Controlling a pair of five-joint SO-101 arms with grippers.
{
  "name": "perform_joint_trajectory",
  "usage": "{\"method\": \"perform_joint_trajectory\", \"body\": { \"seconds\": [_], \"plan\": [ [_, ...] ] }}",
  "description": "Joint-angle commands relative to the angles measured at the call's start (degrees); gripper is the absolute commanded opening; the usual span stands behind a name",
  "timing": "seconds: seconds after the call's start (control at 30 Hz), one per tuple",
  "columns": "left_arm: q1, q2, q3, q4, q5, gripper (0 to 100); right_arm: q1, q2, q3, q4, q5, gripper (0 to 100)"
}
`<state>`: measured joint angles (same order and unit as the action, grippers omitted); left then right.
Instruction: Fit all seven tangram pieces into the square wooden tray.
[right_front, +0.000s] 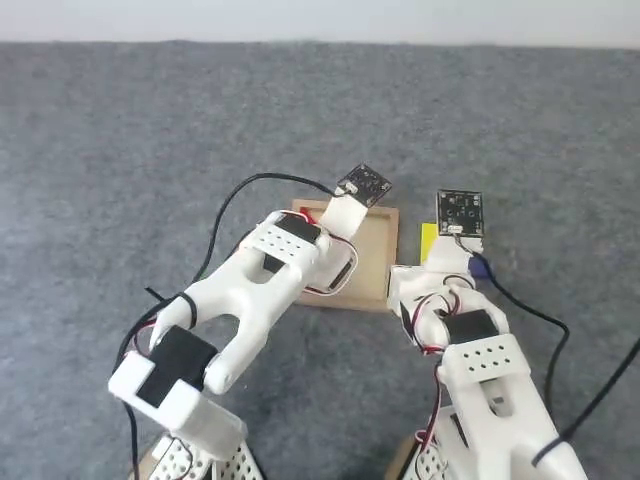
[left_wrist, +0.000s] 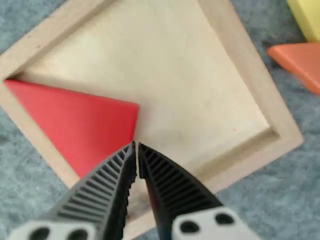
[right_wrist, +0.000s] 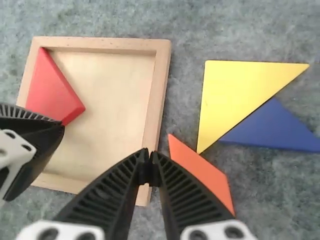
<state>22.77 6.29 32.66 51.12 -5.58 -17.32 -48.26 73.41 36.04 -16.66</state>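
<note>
While grey carpet (right_front: 150, 150) runs back to a pale wall (right_front: 320, 20), tray (right_wrist: 161, 90) sits mid-carpet w/ red triangle (right_wrist: 50, 90) in a corner, long edge along the rim, tip toward centre. Yellow triangle (right_wrist: 235, 95), blue triangle (right_wrist: 275, 130) & orange pc (right_wrist: 205, 175) lie just beside it. Left gripper (left_wrist: 136, 146) over tray, right gripper (right_wrist: 150, 155) at its rim, both pressed together, empty.

Red triangle (right_wrist: 50, 92), yellow triangle (right_wrist: 235, 95), blue triangle (right_wrist: 275, 131), orange piece (right_wrist: 205, 175)

Smooth pale wooden tray (right_wrist: 161, 90), matt red piece (right_wrist: 50, 95), fuzzy grey cloth table cover (right_front: 100, 150), ribbed black plastic left hand (left_wrist: 136, 146)
</note>
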Motion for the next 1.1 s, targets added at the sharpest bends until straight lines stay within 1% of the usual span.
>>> {"method": "perform_joint_trajectory", "body": {
  "seconds": [0.0, 0.13, 0.23, 0.3, 0.37, 0.47, 0.53, 0.57, 0.63, 0.67, 0.77, 0.8, 0.93, 1.07],
  "plan": [
    [-0.6, -0.9, -2.3, -0.7, 0.5, 1, 0.7, -1.5, -0.6, 0.4, 0.4, 0.7],
    [1.2, -5.8, 1.3, -1.1, 0.5, 1, 0.9, -1.5, -0.6, 0.4, 0.4, 0.7],
    [3.3, -16.5, 9.3, -4.4, 1.8, 1, 1.0, -1.5, -0.7, 0.4, 0.5, 0.9],
    [2.7, -25.7, 16.0, -8.4, 3.9, 1, 2.0, -1.5, -0.9, 0.5, 0.9, 0.9],
    [-0.8, -34.8, 22.3, -12.3, 5.1, 1, 3.9, -1.5, -2.5, 1.6, 3.4, 1.0],
    [-9.2, -46.2, 28.6, -16.0, 8.2, 1, 7.5, -1.5, -7.6, 8.6, 14.5, 3.9],
    [-14.4, -51.4, 30.6, -16.1, 9.8, 1, 9.0, -1.5, -9.6, 10.7, 15.6, 8.7],
    [-16.4, -53.2, 31.3, -16.0, 10.4, 1, 9.1, -1.5, -9.9, 10.8, 14.6, 11.4],
    [-18.5, -54.9, 32.4, -16.1, 10.4, 1, 9.0, -1.4, -10.0, 9.8, 10.1, 16.4],
    [-18.8, -55.0, 32.7, -16.1, 10.5, 1, 9.0, -1.4, -10.1, 8.6, 6.7, 18.0],
    [-18.5, -54.6, 32.7, -16.3, 11.4, 1, 9.1, -0.7, -10.0, 3.4, -6.1, 18.7],
    [-18.5, -54.2, 32.8, -17.0, 11.6, 1, 9.1, 0.4, -10.1, 1.9, -8.9, 18.7],
    [-18.5, -52.7, 32.7, -17.9, 11.5, 1, 9.5, 11.6, -15.1, -1.3, -11.4, 18.7],
    [-18.5, -51.5, 32.7, -18.5, 11.5, 1, 9.5, 27.9, -26.8, -0.6, -18.2, 18.7]
  ]
}}
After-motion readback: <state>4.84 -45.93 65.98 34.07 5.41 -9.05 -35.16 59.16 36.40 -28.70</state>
